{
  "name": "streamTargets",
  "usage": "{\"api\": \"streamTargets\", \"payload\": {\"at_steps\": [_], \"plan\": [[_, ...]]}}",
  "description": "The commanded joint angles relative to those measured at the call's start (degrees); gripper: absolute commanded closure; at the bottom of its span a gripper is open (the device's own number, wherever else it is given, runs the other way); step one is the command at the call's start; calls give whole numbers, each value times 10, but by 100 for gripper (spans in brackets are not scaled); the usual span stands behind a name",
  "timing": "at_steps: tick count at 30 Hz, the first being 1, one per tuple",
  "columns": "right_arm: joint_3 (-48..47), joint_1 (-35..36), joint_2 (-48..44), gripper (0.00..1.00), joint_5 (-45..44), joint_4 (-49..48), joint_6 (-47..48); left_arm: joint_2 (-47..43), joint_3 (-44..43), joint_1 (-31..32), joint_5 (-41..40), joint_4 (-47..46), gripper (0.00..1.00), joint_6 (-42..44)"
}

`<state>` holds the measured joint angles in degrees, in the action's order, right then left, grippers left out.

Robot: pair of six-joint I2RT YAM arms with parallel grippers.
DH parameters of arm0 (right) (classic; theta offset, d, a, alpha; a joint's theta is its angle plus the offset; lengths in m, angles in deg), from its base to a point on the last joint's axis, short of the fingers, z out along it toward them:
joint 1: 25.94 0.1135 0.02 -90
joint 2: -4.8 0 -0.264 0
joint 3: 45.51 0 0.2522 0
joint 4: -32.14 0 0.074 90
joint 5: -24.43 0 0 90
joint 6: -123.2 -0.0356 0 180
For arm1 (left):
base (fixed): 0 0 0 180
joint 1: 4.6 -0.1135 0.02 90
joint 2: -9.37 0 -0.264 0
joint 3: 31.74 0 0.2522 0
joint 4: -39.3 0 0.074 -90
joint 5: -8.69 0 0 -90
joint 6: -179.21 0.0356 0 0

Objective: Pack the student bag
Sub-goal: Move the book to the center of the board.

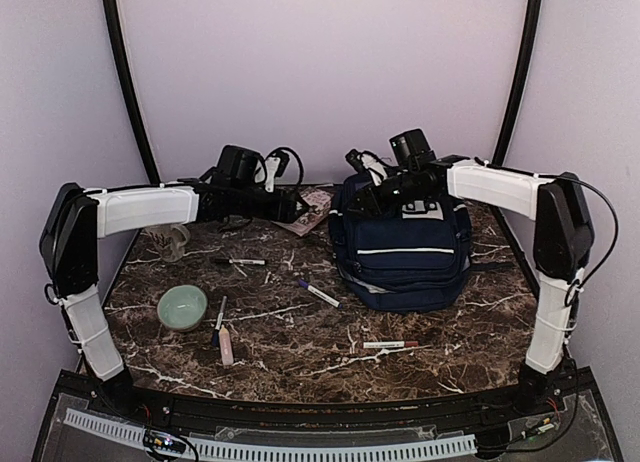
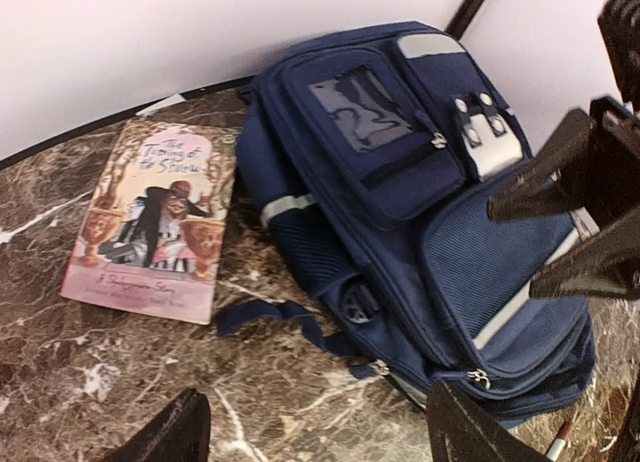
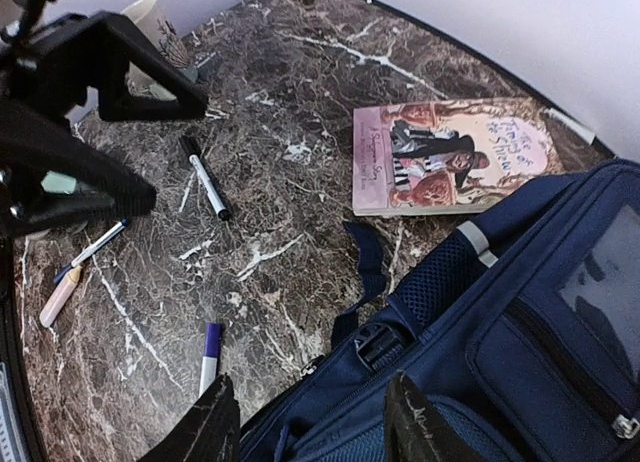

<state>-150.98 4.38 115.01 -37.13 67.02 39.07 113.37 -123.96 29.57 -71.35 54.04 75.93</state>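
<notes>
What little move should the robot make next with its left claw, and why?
Probably lower the left claw toward the book. The book lies flat beside the student bag, not yet packed, and that claw is open, empty and hovering close to it.

From overhead, the left gripper (image 1: 292,210) covers part of the book (image 1: 320,214), and the top of the student bag (image 1: 405,257) sits hidden under the right gripper (image 1: 375,197). Up close, the small print on the book's cover is too blurred to read. The purple marker (image 3: 211,350) has its lower end hidden behind a finger, and the cup (image 3: 150,22) is half masked.
</notes>
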Motion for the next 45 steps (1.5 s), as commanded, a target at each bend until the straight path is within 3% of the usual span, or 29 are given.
{"api": "streamTargets", "payload": {"at_steps": [1, 7, 17, 22, 25, 32, 45], "plan": [[-69, 8, 73, 51, -9, -26, -74, 28, -43, -46, -11, 38, 23, -20], [-143, 13, 169, 51, 0, -27, -117, 110, -99, -89, 16, 15, 25, -41], [-306, 28, 311, 38, -14, -40, -211, 230, -205, -133, 37, 4, 26, -56], [-377, 41, 378, 36, -69, -61, -294, 284, -239, -146, 58, -27, 27, -70], [-424, 56, 413, 36, -138, -55, -306, 329, -308, -147, 58, 7, 28, -73], [-426, 69, 433, 41, -213, -34, -342, 383, -385, -149, 72, 58, 28, -102], [-365, 67, 454, 48, -161, -22, -399, 409, -422, -150, 86, 165, 31, -123]]}}
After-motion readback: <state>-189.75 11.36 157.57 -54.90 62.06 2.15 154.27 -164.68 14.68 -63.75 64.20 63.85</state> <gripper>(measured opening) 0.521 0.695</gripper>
